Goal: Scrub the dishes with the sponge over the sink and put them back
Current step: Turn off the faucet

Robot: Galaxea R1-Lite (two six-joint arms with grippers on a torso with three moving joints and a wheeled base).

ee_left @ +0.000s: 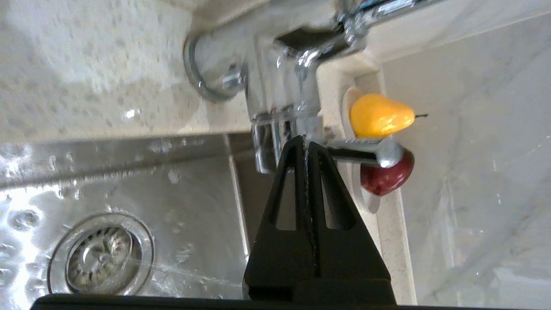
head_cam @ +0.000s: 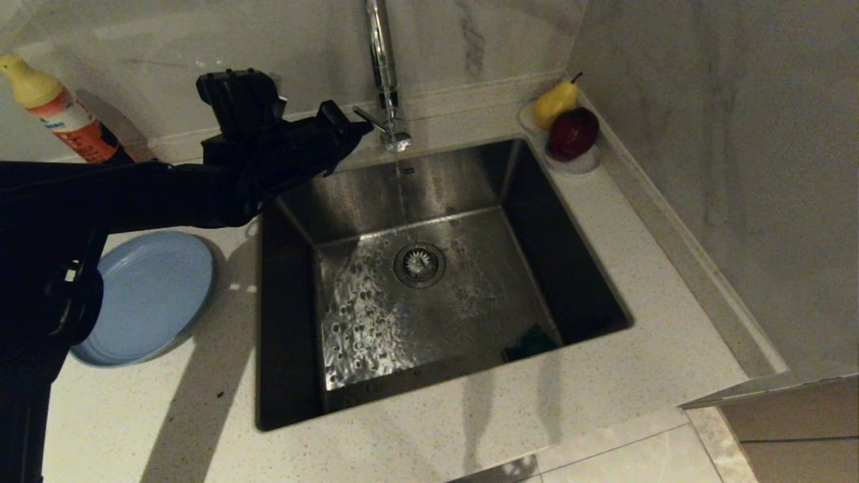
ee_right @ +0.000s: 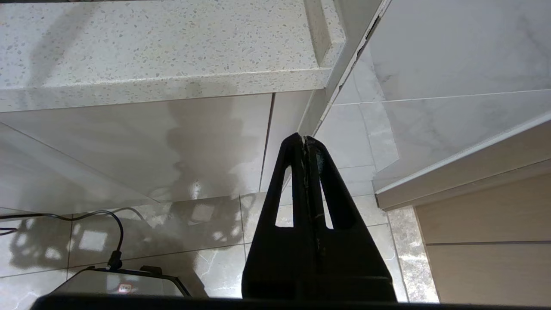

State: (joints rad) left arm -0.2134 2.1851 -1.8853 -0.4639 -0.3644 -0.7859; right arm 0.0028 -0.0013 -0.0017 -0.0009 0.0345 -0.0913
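Note:
My left gripper (head_cam: 362,127) reaches over the back left corner of the steel sink (head_cam: 456,178), shut with nothing between its fingers. In the left wrist view its tips (ee_left: 304,141) sit right at the tap's lever (ee_left: 366,151), beside the chrome tap body (ee_left: 280,107). A thin stream of water falls from the spout (head_cam: 397,142) and the basin floor is wet around the drain strainer (head_cam: 419,263). The dark green sponge (head_cam: 530,342) lies in the sink's near right corner. A light-blue plate (head_cam: 151,295) rests on the counter left of the sink. My right gripper (ee_right: 304,138) hangs shut in front of the counter edge.
A yellow-capped orange bottle (head_cam: 60,111) stands at the back left by the wall. A yellow pear (head_cam: 556,102) and a red apple (head_cam: 572,133) sit on a small white dish (head_cam: 582,164) at the sink's back right corner. Marble walls close off the back and right.

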